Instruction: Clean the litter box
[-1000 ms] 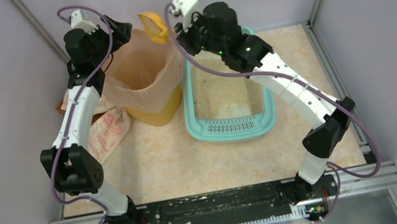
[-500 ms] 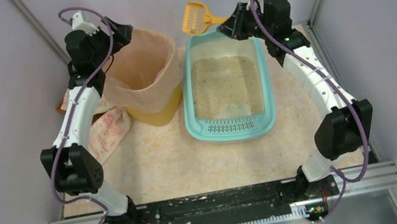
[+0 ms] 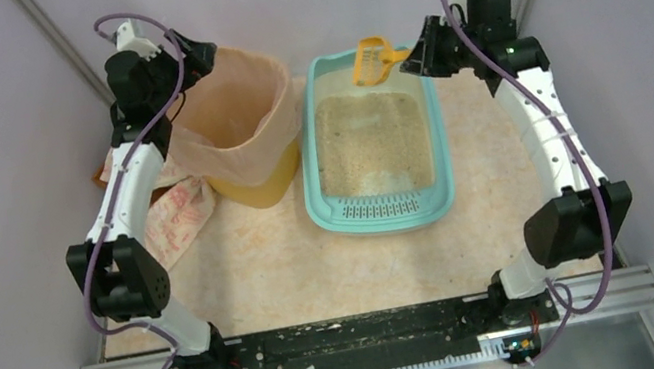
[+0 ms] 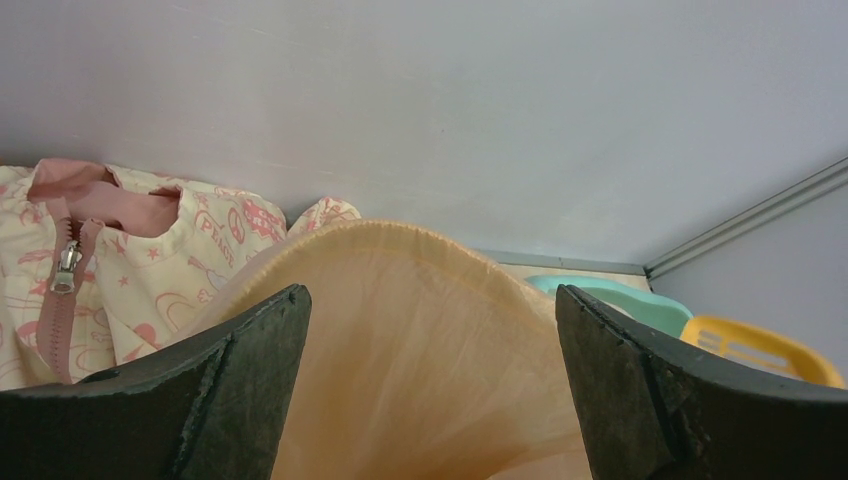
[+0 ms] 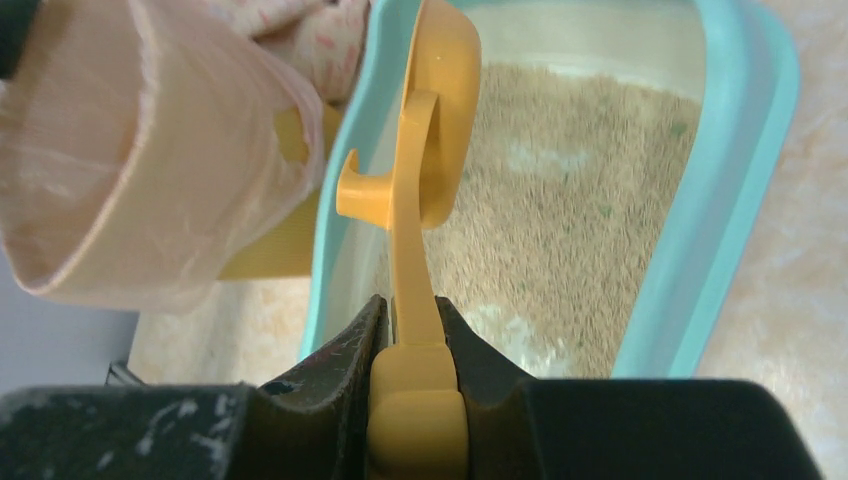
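Far left of the litter box (image 3: 381, 224) lies a patterned zip cloth (image 3: 176, 216). Next comes the yellow bin (image 3: 258, 191), just left of the box. Your left gripper (image 4: 430, 300) is spread wide at the peach liner (image 3: 234, 109) rim, gripping nothing. The box sits between your arms, grille end toward the bases, with beige litter (image 3: 370, 136) inside. Over the box's far end, your right gripper (image 5: 405, 330) is clamped on the yellow scoop (image 5: 440, 90) handle.

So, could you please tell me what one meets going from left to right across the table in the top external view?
Pink-printed cloth → yellow bin with a peach bag liner → teal litter box. The yellow scoop hangs over the litter box, so it is left out.
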{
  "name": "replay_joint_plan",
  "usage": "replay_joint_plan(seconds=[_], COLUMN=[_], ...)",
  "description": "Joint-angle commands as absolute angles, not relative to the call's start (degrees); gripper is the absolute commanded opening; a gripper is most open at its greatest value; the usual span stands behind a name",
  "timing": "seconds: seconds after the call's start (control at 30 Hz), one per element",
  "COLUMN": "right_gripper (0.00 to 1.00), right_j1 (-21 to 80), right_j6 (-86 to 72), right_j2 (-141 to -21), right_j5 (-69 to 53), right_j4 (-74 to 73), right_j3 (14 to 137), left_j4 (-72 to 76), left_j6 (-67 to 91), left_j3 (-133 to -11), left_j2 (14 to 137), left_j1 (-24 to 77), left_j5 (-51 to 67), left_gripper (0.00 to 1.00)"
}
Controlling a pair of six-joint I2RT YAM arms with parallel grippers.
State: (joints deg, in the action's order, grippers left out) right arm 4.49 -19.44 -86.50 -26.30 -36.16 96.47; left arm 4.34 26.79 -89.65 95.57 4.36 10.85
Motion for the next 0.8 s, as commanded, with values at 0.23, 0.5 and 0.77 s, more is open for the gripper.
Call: replay_joint_plan(seconds=[0.23, 0.5, 0.77], right_gripper=[0.00, 0.00, 0.00], right_j1=[4.7, 6.8, 10.6], right_j6=[-6.3, -6.1, -5.3], right_j2=[-93.0, -97.3, -101.1], right_j5=[-26.1, -19.5, -15.3], right_j4=[-64.6, -71.0, -70.6], right_j3=[103.3, 104.0, 103.7], left_j4=[7.1, 7.0, 7.2], left_j6=[29.4, 29.3, 29.3], left_j3=[-92.5, -92.1, -92.2], left_j2=[99.4, 99.3, 99.6], left_j1=[4.0, 4.1, 4.0], left_j5=[13.7, 13.5, 13.5], left_gripper=[0.97, 0.97, 0.97])
